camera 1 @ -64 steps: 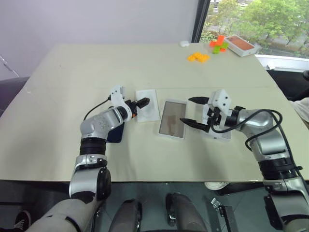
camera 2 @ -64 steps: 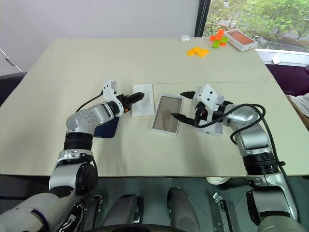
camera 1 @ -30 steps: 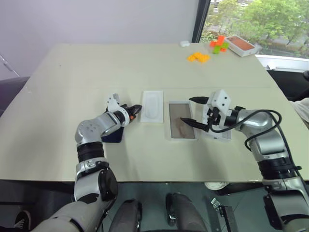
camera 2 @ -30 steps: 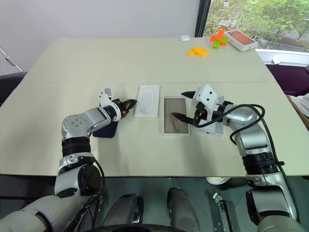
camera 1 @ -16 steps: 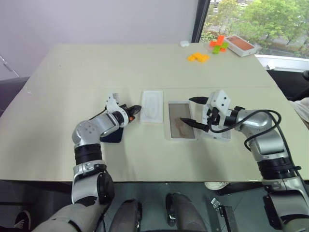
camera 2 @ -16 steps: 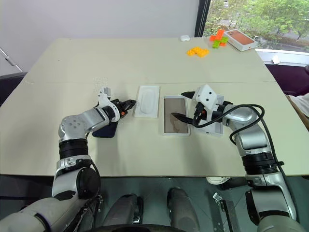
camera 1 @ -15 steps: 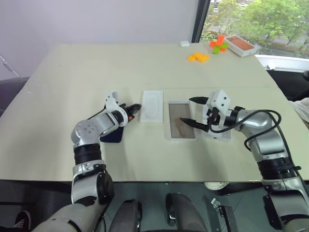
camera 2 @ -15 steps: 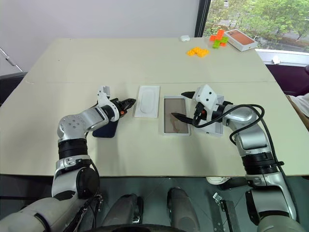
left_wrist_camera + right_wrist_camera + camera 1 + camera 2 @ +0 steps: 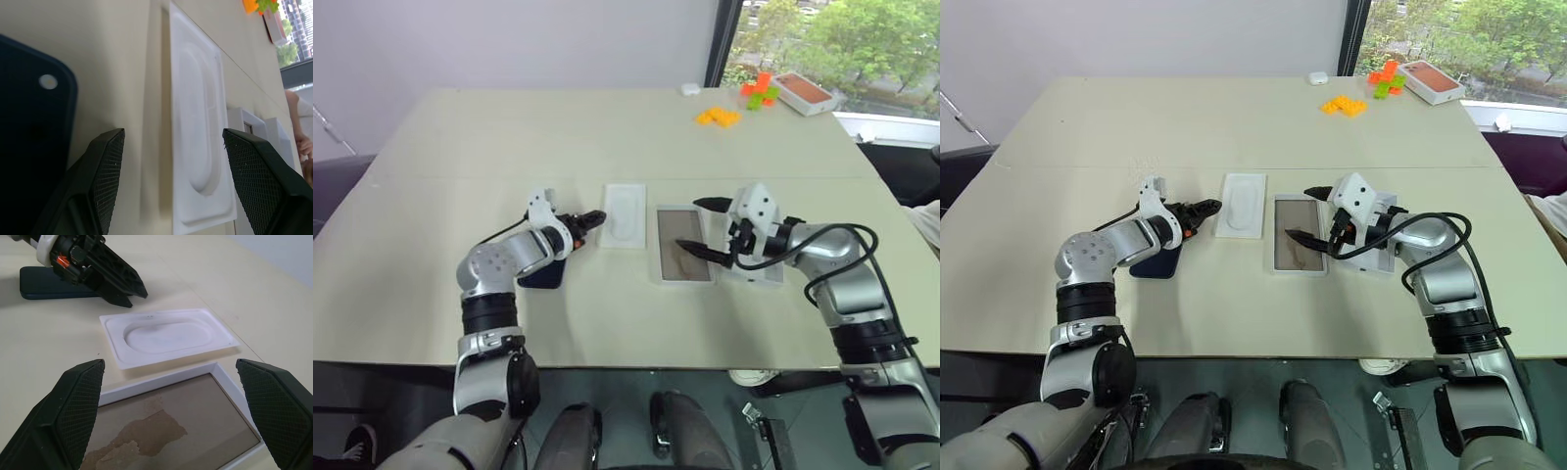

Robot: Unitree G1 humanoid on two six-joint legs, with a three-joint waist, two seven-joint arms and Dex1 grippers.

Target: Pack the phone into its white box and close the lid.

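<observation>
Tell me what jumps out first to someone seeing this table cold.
At mid-table three flat pieces lie in a row: the white insert with an oval recess, the white box showing its tan floor, and the lid under the right arm. The open left gripper and right gripper flank them. The phone lies under the left arm.

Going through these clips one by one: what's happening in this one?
A humanoid is packing a phone at a table. The left gripper is open, holding nothing, between the phone and the small white insert. The right gripper hangs open over the empty white box. The lid lies under the right arm. Nothing is packed yet.
</observation>
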